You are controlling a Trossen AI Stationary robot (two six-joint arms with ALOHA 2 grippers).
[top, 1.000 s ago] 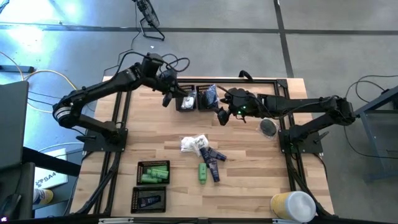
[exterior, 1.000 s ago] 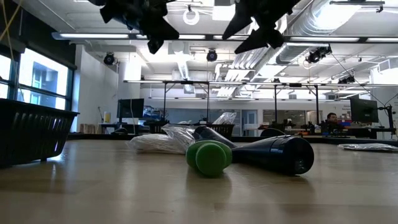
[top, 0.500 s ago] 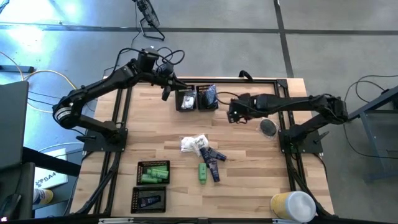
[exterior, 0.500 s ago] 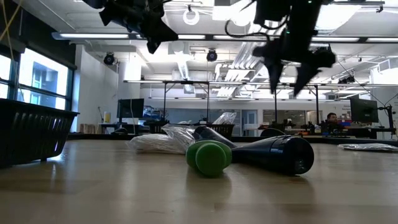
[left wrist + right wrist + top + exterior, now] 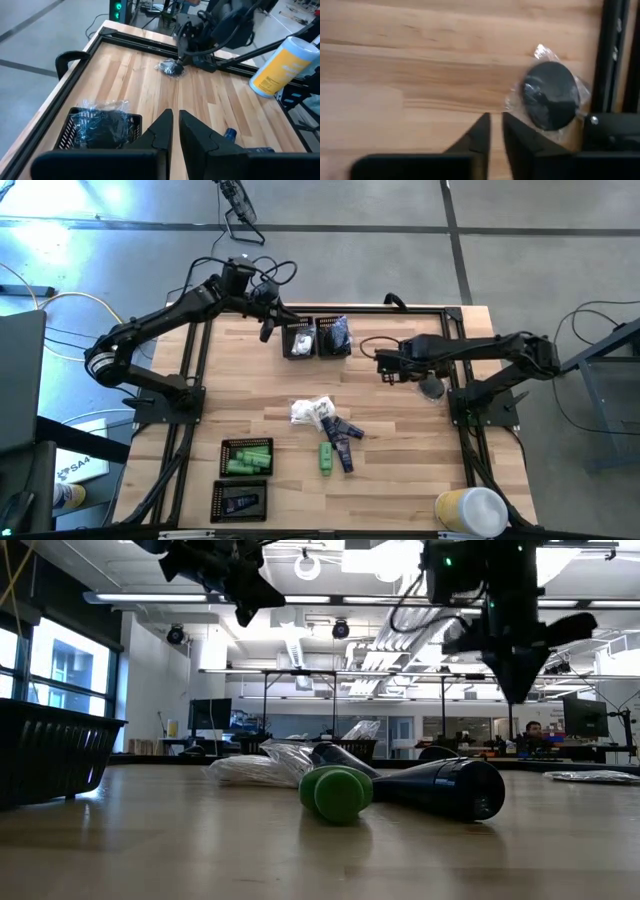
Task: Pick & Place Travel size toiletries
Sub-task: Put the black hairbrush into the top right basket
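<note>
A dark round piece in a clear bag (image 5: 431, 386) (image 5: 550, 95) lies flat on the wood near the table's right rail. My right gripper (image 5: 384, 376) (image 5: 496, 122) hangs above the bare wood just left of it. It is shut, points down and holds nothing. White packets (image 5: 310, 411), navy tubes (image 5: 343, 442) and a green tube (image 5: 326, 458) lie in a loose pile at the table's middle. My left gripper (image 5: 266, 335) (image 5: 175, 120) is shut and empty, high up beside the far trays.
Two black mesh trays stand at the far edge, one with white packets (image 5: 299, 340) and one with clear bags (image 5: 334, 336). At the near left, one tray (image 5: 247, 457) holds green tubes and another (image 5: 240, 502) a navy tube. A yellow-and-white canister (image 5: 470, 510) stands at the near right corner.
My right gripper has gone toward the table's right edge and down, away from the far trays. It has tipped from nearly level to pointing down and has shut its open fingers on nothing. The toiletries have kept still.
</note>
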